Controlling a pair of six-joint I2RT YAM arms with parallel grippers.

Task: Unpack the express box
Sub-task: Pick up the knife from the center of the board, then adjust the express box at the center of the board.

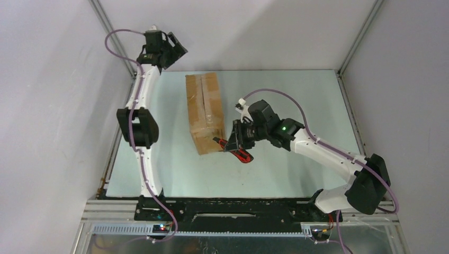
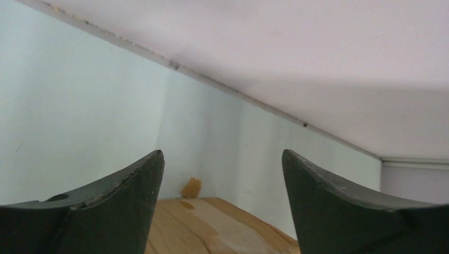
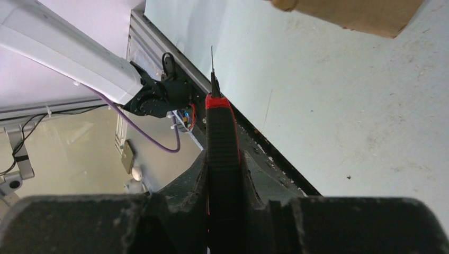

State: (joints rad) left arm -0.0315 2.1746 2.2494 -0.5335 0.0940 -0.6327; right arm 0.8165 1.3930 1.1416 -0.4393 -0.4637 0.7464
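While the left end effector (image 2: 222, 161) gapes wide, the right end effector (image 3: 225, 177) clamps a knife (image 3: 219, 119) (red-black, slim).

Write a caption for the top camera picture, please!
The right fingers hold a red-handled utility knife at the express box's near end; the left fingers hover open, well away.

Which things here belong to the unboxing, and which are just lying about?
Job: brown corrugated cardboard box with taped top seam; red-and-black utility knife, clamped in right gripper; left gripper, open.
Lying about: only fixtures, pale green table top, aluminium base frame.
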